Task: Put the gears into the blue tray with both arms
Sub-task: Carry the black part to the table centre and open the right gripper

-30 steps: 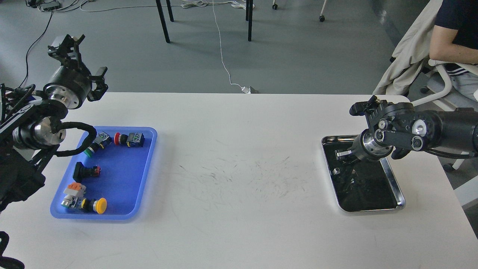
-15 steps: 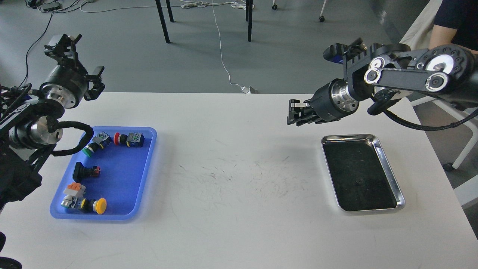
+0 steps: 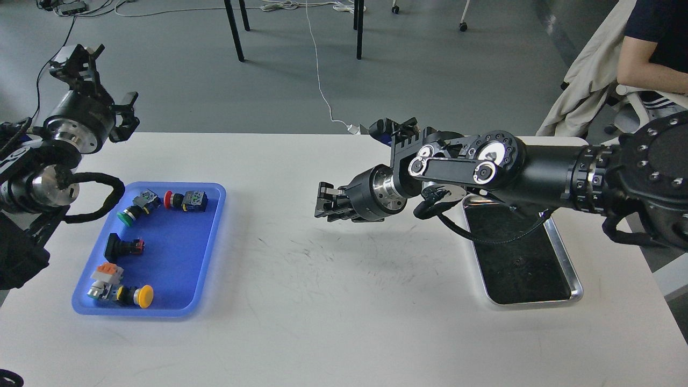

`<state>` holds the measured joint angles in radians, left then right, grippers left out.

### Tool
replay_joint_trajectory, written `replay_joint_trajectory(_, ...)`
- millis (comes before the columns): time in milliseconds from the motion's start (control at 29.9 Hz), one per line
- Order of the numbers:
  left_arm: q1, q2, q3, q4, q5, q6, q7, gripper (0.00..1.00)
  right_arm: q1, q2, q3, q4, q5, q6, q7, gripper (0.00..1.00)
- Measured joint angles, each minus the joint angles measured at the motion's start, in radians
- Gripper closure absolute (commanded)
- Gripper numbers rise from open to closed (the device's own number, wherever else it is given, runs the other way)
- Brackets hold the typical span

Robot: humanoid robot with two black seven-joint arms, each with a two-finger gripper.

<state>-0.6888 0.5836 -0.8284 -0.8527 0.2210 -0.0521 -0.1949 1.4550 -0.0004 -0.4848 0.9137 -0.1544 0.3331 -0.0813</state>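
The blue tray [image 3: 174, 258] lies at the table's left and holds several coloured push-button switches [image 3: 185, 200]. My right gripper [image 3: 327, 204] reaches leftward over the table's middle, well right of the blue tray, and its fingers look pressed together. Whatever sits between them is too small to see. I cannot pick out any gears for certain. I see nothing lying in the steel tray. My left gripper [image 3: 99, 80] is raised beyond the table's far left corner, above and behind the blue tray, and its fingers are hard to tell apart.
The shiny steel tray [image 3: 564, 258] with a dark interior sits at the right, partly under my right arm. A seated person and a draped chair [image 3: 586, 80] are at the far right. Table legs and cables stand on the floor behind.
My right gripper rose out of the steel tray and swung left to the table's middle. My left gripper drifted slightly left and up.
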Motion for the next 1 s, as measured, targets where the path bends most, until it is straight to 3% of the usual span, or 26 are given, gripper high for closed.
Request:
replay_joint_trajectory(602,0.000,-0.001,-0.005,0.000,0.000,0.000,-0.002,0.02,-0.122,0.001,0.024,0.104,0.009,-0.092,0.016,0.97)
replay_joint_trajectory(735,0.000,0.000,-0.005,0.000,0.000,0.000,-0.009,0.02,-0.142,0.000,0.023,0.105,0.008,-0.102,0.016,0.92)
replay_joint_trajectory(936,0.000,0.000,-0.003,0.000,0.000,0.000,-0.012,0.02,-0.161,0.000,0.023,0.106,0.006,-0.137,0.017,0.70)
replay_joint_trajectory(1003,0.000,-0.002,-0.002,0.000,0.000,0.000,-0.012,0.02,-0.163,0.000,0.023,0.106,0.006,-0.140,0.017,0.44)
